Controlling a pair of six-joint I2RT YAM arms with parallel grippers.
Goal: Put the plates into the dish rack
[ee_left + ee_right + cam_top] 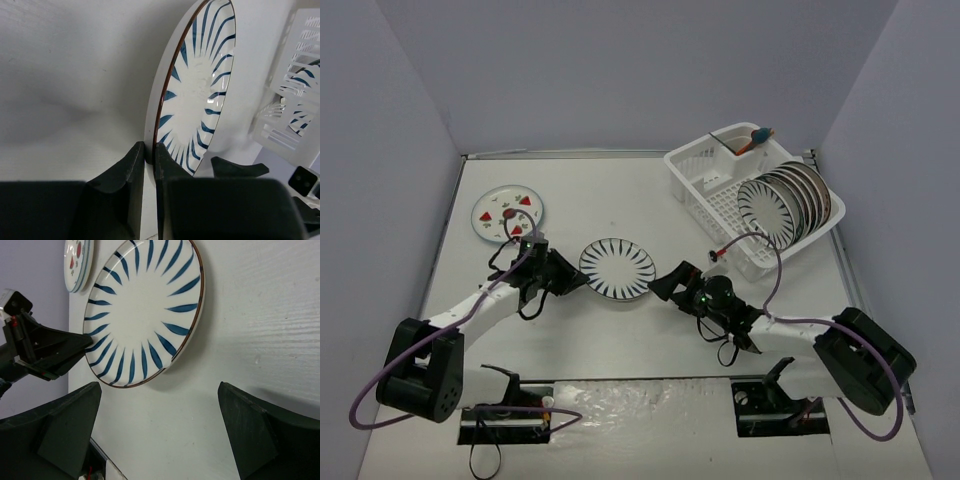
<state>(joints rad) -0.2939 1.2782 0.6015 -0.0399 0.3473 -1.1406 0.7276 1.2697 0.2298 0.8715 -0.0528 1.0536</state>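
A white plate with dark blue radial stripes (617, 270) is at the middle of the table, and my left gripper (578, 280) is shut on its left rim. In the left wrist view the two fingers (135, 165) pinch the brown-edged rim of this plate (200, 85). My right gripper (668, 282) stands open just right of the plate, nothing between its fingers. Seen from the right wrist, the striped plate (145, 310) is ahead of the open right gripper (157, 390) and casts a shadow under its near edge. The strawberry plate (509, 212) lies flat at the back left. The white dish rack (705, 190) stands at the back right.
Several plates (785, 205) stand on edge in the rack. Its corner cup (735, 140) holds an orange and blue utensil (756, 137). Grey walls close in the table on three sides. A slotted wall of the rack (295, 100) shows in the left wrist view.
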